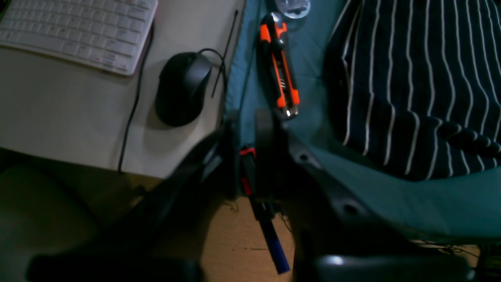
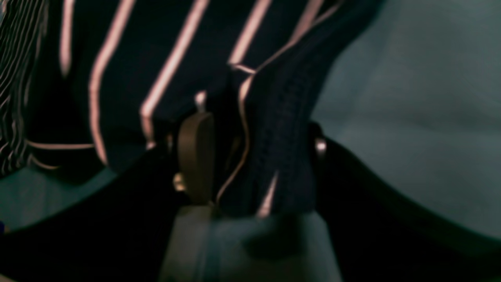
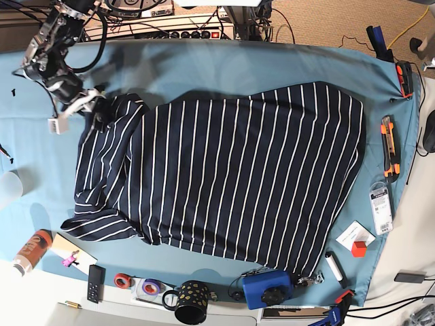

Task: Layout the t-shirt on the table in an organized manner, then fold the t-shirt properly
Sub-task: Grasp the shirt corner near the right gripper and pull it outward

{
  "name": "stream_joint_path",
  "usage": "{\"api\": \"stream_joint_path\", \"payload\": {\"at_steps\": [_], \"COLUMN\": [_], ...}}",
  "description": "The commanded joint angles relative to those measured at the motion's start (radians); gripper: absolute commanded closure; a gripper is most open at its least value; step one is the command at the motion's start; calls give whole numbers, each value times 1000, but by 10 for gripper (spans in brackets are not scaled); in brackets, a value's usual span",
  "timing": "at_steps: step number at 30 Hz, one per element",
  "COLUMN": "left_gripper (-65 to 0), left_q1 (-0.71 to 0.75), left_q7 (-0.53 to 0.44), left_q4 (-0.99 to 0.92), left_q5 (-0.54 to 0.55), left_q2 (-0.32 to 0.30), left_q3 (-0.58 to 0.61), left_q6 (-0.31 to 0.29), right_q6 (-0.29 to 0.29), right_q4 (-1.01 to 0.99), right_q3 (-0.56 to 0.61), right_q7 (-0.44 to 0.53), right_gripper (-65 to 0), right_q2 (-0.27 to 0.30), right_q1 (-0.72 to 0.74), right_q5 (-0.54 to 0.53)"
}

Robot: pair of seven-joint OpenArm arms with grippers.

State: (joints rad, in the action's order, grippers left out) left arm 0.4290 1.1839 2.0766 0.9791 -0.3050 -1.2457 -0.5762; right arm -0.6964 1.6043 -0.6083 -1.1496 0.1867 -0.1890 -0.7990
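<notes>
While t-shirt (image 3: 231, 176) lies spread on surface (image 3: 204, 64), neckband fold is straddled by parted right pincer (image 2: 250, 156) for straightening; grip unclear. Left pincer (image 1: 250, 129) kept nearly closed, empty, parked off edge.

Dim, blurred wrist views; brighter base.

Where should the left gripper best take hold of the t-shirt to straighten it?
Probably the t-shirt's hem corner nearest the left gripper, approached from the bare table beside it: that edge lies flat and exposed, with no tools on it.

No legible text, label or number anywhere, not even on the keyboard (image 1: 78, 31).
</notes>
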Motion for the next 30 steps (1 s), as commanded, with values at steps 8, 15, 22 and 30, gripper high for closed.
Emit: {"api": "stream_joint_path", "payload": {"at_steps": [8,15,22,30], "left_gripper": [-60,-60,-60,-60], "left_q1": [3,3,3,3], "left_q7": [-26,-27,-33,-32], "left_q4": [14,14,14,14], "left_q5": [21,21,26,28], "left_q2": [-19,-19,-19,-19], "left_q3": [-8,-8,-8,-8], "left_q6": [0,0,0,0], "right_q6": [-2,-2,-2,-2], "right_q4": [19,19,-63,-470], "right_q3": [-11,-172,-76,186], "right_q7": [36,68,254,536], "right_gripper": [0,0,0,0], "right_q2": [34,90,172,177], "right_q1": [89,331,521,752], "right_q5": [-111,-178,116,348]}}
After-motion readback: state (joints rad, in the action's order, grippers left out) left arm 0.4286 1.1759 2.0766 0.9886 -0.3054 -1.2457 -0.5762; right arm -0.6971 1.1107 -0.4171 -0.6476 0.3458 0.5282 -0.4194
